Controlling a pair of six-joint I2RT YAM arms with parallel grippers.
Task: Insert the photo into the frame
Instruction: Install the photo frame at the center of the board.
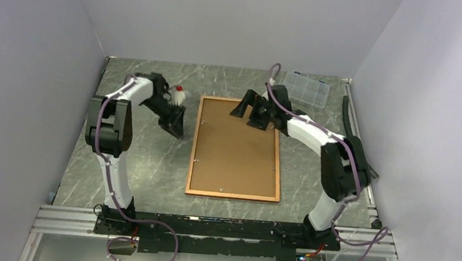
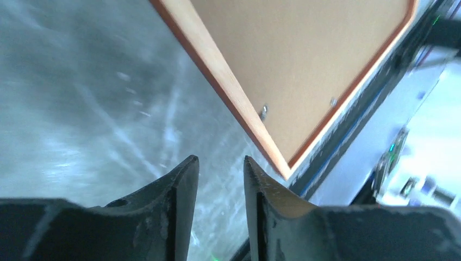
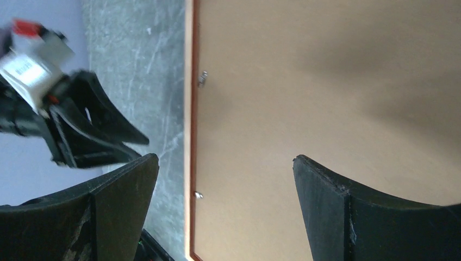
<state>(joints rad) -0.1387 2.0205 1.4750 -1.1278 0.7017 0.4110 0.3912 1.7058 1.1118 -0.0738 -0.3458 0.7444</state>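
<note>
Lying flat near the middle of the grey marbled table, the frame has its back upward and its long sides running away from the arm bases. The plain brown backing board fills the space inside its thin reddish-orange border. Small metal clips sit at the inner edge of the left long side, and the left wrist view shows 2 more close to 1 corner. The left gripper hangs just beside the frame's left edge toward the far end, over bare table and apart from the wood. Its 2 fingers stand parted by a narrow gap with only the tabletop seen between them, so it grasps nothing. The right gripper is over the far end of the frame, above the backing board, with its 2 fingers spread wide, released, and nothing between them. Their tips do not touch the board. In the right wrist view the left gripper shows past the frame's left border, over the table. A small clear plastic compartment box lies at the far right of the table, close to the frame's far right corner.
</note>
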